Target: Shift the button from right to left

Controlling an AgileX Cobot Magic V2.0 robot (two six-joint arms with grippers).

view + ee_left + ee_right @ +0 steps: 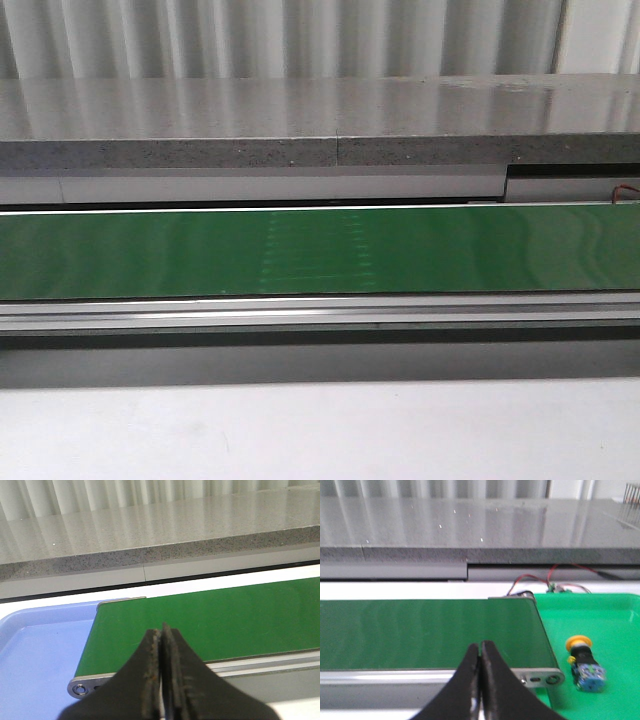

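Note:
The button [583, 662], with an orange-yellow cap, black collar and blue-grey body, lies on its side in a green tray [610, 625], beside the right end of the green conveyor belt [425, 632]. My right gripper [481, 647] is shut and empty, over the belt's near rail, apart from the button. My left gripper [161, 632] is shut and empty, over the left end of the belt [210, 620], next to a blue tray [40, 645]. The front view shows only the belt [320, 250]; no gripper or button appears there.
A grey stone ledge [300, 120] runs behind the belt. The belt's metal rail [320, 312] runs along its near side. Red wires and a small circuit board [555, 582] sit behind the green tray. White table surface [320, 430] lies in front.

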